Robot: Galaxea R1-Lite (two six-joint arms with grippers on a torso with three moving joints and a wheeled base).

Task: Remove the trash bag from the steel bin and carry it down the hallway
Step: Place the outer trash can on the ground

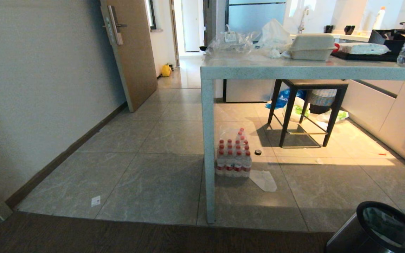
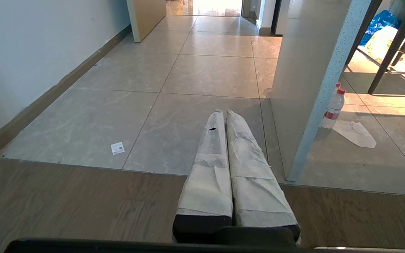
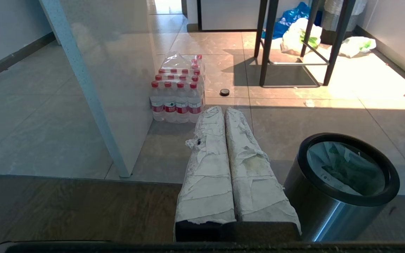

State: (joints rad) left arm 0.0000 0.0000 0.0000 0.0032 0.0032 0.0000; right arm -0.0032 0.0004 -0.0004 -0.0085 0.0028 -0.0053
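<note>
- Nearest the head camera, at the lower right, the steel bin (image 1: 376,230) stands on the dark wood flooring just short of the seam where it meets the tiles.
- Inside the bin, the trash bag (image 3: 343,167) lines the mouth under the black ring, white with green print showing.
- Right gripper (image 3: 223,111) has its wrapped fingers pressed together, holding nothing; it hangs low over the floor just beside the bin, with the bin's rim close to one finger.
- Left gripper (image 2: 223,113) is likewise clenched and empty, pointing over bare tile near the table leg (image 2: 308,88).
- Just past the leg, under the table (image 1: 294,68), a pack of water bottles (image 1: 233,156) sits against it, with a scrap of plastic (image 1: 264,180) and a small black cap (image 1: 257,152) on the tile beside it.
- Further under the table, a black stool (image 1: 308,109) stands with bags behind it.
- Between the left wall's baseboard and the table leg, a broad strip of tile runs to the open door (image 1: 132,52) and on into the hallway (image 1: 185,72); only a small paper label (image 1: 95,200) lies there.
</note>
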